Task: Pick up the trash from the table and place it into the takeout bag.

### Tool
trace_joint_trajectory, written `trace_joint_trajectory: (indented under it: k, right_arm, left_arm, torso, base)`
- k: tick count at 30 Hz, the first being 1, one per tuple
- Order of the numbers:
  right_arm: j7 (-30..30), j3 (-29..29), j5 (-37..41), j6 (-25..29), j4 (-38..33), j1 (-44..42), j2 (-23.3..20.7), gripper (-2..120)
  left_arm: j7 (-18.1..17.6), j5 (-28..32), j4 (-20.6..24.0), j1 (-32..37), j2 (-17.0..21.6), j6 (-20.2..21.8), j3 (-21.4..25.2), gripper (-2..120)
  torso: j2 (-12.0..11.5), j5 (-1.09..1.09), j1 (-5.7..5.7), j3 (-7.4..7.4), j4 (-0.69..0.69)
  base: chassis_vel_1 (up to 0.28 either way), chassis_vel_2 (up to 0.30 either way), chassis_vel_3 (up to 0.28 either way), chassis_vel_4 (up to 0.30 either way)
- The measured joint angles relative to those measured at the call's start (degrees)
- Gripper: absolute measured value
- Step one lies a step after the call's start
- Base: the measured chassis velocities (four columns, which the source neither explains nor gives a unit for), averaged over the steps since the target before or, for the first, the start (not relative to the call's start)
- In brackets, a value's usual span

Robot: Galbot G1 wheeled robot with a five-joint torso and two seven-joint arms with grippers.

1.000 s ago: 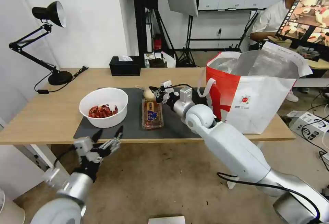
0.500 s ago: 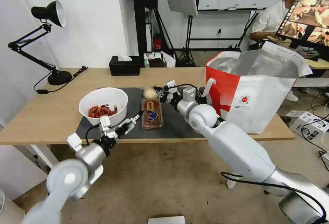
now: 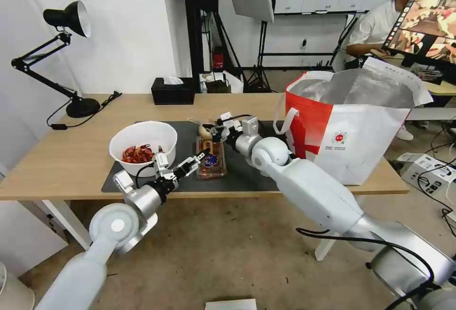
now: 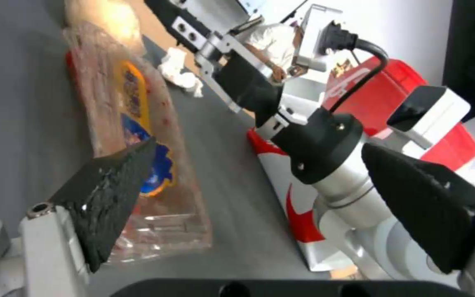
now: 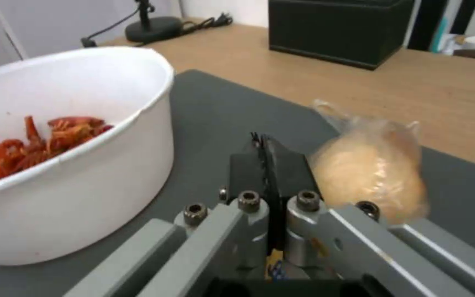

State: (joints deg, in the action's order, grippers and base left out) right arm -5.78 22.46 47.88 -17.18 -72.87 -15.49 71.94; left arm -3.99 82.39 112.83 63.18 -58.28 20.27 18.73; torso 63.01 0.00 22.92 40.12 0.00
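Note:
On the dark mat (image 3: 247,172) of the table (image 3: 61,158) stand a white bowl of red crayfish shells (image 3: 143,146) (image 5: 56,144), a clear tray of scraps (image 3: 211,158) (image 4: 138,123) and a small cream knotted bag (image 3: 205,130) (image 5: 369,173). A crumpled tissue (image 4: 179,74) lies beyond the tray. My left gripper (image 3: 192,162) (image 4: 268,198) is open, held well above the mat at the tray's near left corner. My right gripper (image 3: 213,132) (image 5: 268,165) is shut, its fingertips right beside the knotted bag. The takeout bag (image 3: 351,129) stands open at the table's right end.
A black tissue box (image 3: 173,91) (image 5: 336,29) sits at the table's back edge. A black desk lamp (image 3: 71,63) and its cable stand at the back left. The takeout bag's loop handle (image 3: 285,120) hangs close to my right forearm.
My left arm moved level across to the tray's corner, gripper open. My right gripper slid a little left against the knotted bag.

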Motion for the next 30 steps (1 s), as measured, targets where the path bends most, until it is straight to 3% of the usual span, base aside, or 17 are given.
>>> trace_joint_trajectory:
  k: [9,30]
  right_arm:
    - [-0.97,1.83,-3.43,0.04,6.08,1.86,2.5,0]
    - [-0.77,2.74,-4.12,-0.2,6.63,0.54,2.85,0]
  left_arm:
    - [-1.4,-0.2,-1.72,-0.76,-0.71,-0.31,-0.55,100]
    - [-3.33,-0.32,-3.55,-2.13,-1.4,-0.72,-1.45,100]
  torso:
    - [0.01,0.0,0.0,-0.01,0.0]
    - [0.01,0.0,-0.01,-0.02,0.0]
  base:
    - [0.0,0.0,0.0,0.0]
    - [0.0,0.0,0.0,0.0]
